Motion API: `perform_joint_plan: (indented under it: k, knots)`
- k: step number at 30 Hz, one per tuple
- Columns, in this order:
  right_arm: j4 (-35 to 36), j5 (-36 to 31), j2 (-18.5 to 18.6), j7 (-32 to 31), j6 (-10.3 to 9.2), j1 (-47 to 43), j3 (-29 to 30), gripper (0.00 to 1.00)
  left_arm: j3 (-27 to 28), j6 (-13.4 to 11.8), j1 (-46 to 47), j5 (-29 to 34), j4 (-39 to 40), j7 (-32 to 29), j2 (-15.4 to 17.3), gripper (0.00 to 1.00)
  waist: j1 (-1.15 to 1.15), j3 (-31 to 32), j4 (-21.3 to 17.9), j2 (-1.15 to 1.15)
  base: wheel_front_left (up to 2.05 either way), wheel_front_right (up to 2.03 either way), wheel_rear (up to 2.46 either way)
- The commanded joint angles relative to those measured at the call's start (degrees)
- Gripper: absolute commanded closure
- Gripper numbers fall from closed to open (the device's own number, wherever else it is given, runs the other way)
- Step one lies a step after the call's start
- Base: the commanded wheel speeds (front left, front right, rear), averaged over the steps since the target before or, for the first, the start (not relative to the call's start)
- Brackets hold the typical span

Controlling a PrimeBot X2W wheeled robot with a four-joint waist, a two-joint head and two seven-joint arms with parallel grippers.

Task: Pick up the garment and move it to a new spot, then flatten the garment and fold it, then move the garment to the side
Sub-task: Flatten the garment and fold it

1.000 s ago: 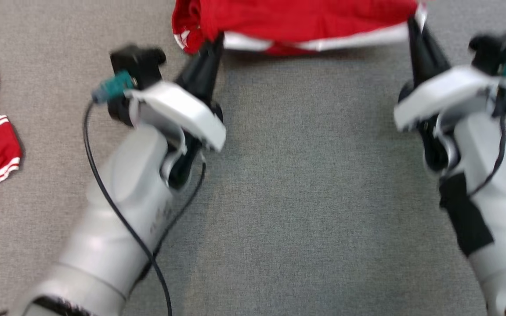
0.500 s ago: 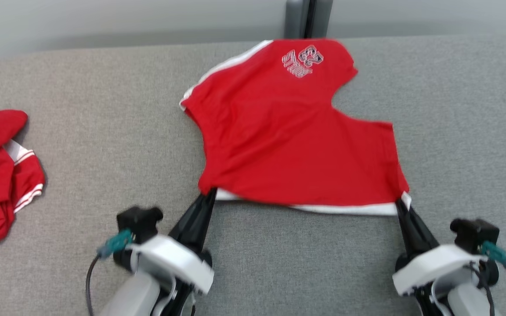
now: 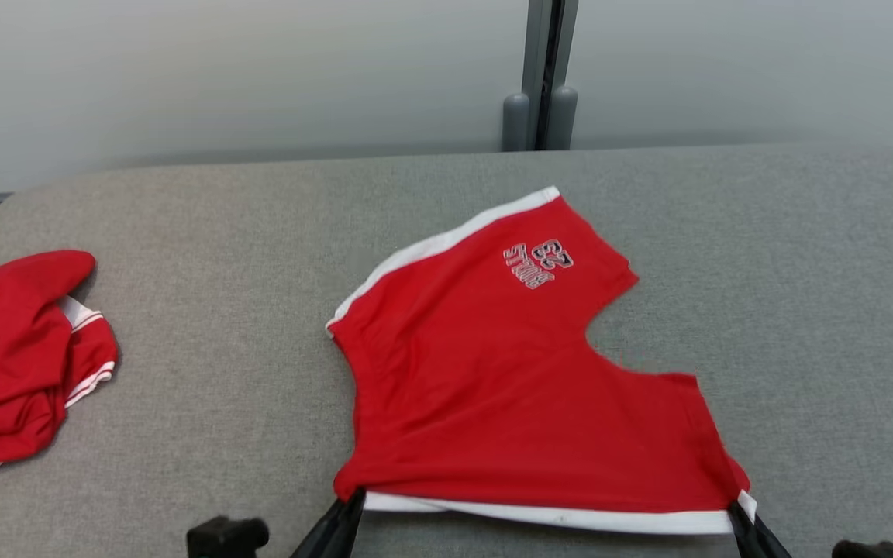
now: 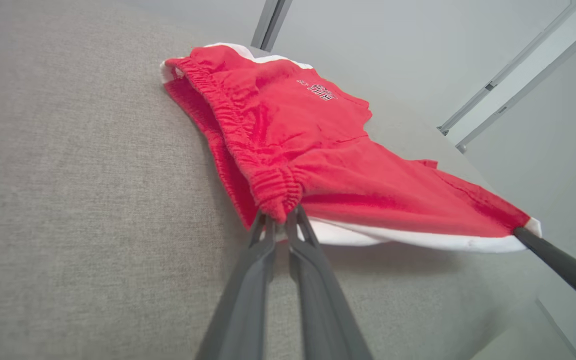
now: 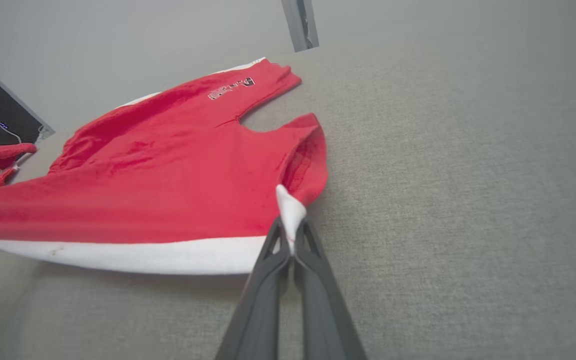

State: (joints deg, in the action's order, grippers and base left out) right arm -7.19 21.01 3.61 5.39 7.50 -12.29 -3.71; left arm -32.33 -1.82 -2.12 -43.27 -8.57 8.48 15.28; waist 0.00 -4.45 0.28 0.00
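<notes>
Garment (image 3: pixel 516 387) — soft, light, limp; hold by corners. My left gripper (image 4: pixel 279 222) clamps the gathered elastic corner at lower centre — my right gripper (image 5: pixel 292 230) clamps the white corner.

A pair of red shorts (image 3: pixel 508 387) with white trim lay spread across the middle of the grey table (image 3: pixel 222 232). At the bottom edge of the frame, the left gripper (image 3: pixel 352 504) pinched their lower left corner and the right gripper (image 3: pixel 737 513) pinched the lower right. Another red garment (image 3: pixel 12 356) lay bunched at the left edge. A grey post (image 3: pixel 543 77) stood at top centre.
</notes>
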Motion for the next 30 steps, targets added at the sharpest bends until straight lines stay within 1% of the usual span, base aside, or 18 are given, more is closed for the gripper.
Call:
perform_joint_plan:
  k: [1,2,6,10,15,18,19,21,24,27,30]
  knots:
    - [4.3,-1.7,0.0,-1.9,-0.01,-2.7,1.3,1.00,1.1,-1.9,-2.8,-1.1,3.0,-0.8,1.3,1.00,0.00,1.5,-0.7,0.00,0.00,0.00,0.00]
    - [4.3,-1.7,0.0,-1.9,-0.01,-2.7,1.3,1.00,1.1,-1.9,-2.8,-1.1,3.0,-0.8,1.3,1.00,0.00,1.5,-0.7,0.00,0.00,0.00,0.00]
    - [11.6,-3.7,-0.4,-5.7,-0.02,-7.0,4.0,1.00,2.3,-5.0,-6.6,-1.7,8.4,-2.4,3.8,1.00,0.00,2.9,-1.2,0.00,0.00,0.00,0.00]
    - [15.5,-3.5,-0.4,-7.9,-0.08,-8.6,5.4,1.00,2.7,-6.9,-8.2,-1.6,12.1,-3.7,5.1,1.00,0.00,3.6,-1.1,0.00,0.00,0.00,0.00]
    - [16.6,-1.7,-0.4,-8.2,-0.09,-7.3,6.5,1.00,2.9,-8.1,-7.2,-1.6,13.9,-4.6,4.8,1.00,0.00,2.9,-0.3,0.00,0.00,0.00,0.00]
    - [16.6,-2.3,-0.4,-7.8,-0.09,-4.8,6.8,1.00,3.4,-8.7,-5.1,-1.2,14.4,-4.1,4.0,1.00,0.00,1.0,0.7,0.00,0.00,0.00,0.00]
    - [16.6,-2.3,-0.4,-7.6,-0.09,-3.6,6.7,1.00,3.4,-8.5,-4.3,-1.0,14.2,-4.1,3.9,1.00,0.00,0.2,0.9,0.00,0.00,0.00,0.00]
    - [15.9,-2.5,-0.4,-7.6,-0.08,-0.7,6.5,1.00,3.4,-7.1,-2.1,-1.8,13.9,-3.8,2.9,1.00,0.00,-1.8,1.7,0.00,0.00,0.00,0.00]
    - [14.4,-2.9,-0.4,-7.3,-0.07,4.8,6.1,1.00,3.2,-5.9,2.3,-1.3,13.0,-3.9,1.8,1.00,0.00,-5.6,2.9,0.00,0.00,0.00,0.00]
    - [11.9,-2.4,0.7,-7.1,-0.01,11.4,4.8,1.00,3.8,-4.7,6.0,-2.1,11.8,-3.1,0.2,1.00,0.00,-9.2,3.4,0.00,0.00,0.00,0.00]
    - [8.2,-1.7,2.9,-6.9,-0.01,18.6,3.4,1.00,4.2,-3.1,9.8,-2.0,10.4,-2.4,-0.6,1.00,0.00,-12.8,4.1,0.00,0.00,0.00,0.00]
